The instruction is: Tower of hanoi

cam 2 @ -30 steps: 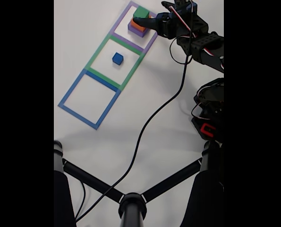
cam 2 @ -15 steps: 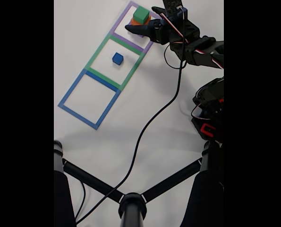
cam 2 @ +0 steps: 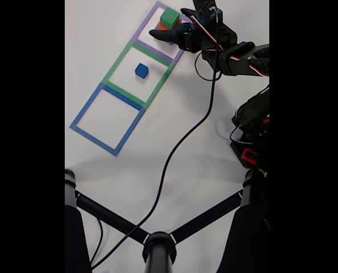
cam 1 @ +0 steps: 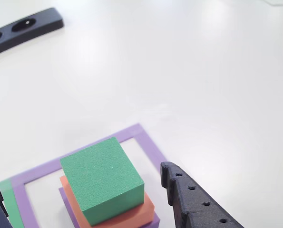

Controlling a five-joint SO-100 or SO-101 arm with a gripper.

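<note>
1. Claw (cam 2: 172, 23) spread wide, holding nothing; its two fingers flank the stack, one finger (cam 1: 198, 204) just beside the green cube (cam 1: 102, 180), apart from it.
2. Green cube on orange cube (cam 1: 141, 211) on purple cube (cam 1: 153, 221), edges turned slightly off one another, inside the purple outline (cam 1: 148, 142) on the desk (cam 2: 186, 170).
3. Blue cube (cam 2: 141, 70) sits alone inside the green outline (cam 2: 115, 65).

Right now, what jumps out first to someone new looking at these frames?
The stack in the purple square outline at the top of the fixed view: green cube on the orange cube, with the purple cube underneath. The gripper is open around the green cube, a finger on each side. The small blue cube sits alone in the green square outline.
</note>
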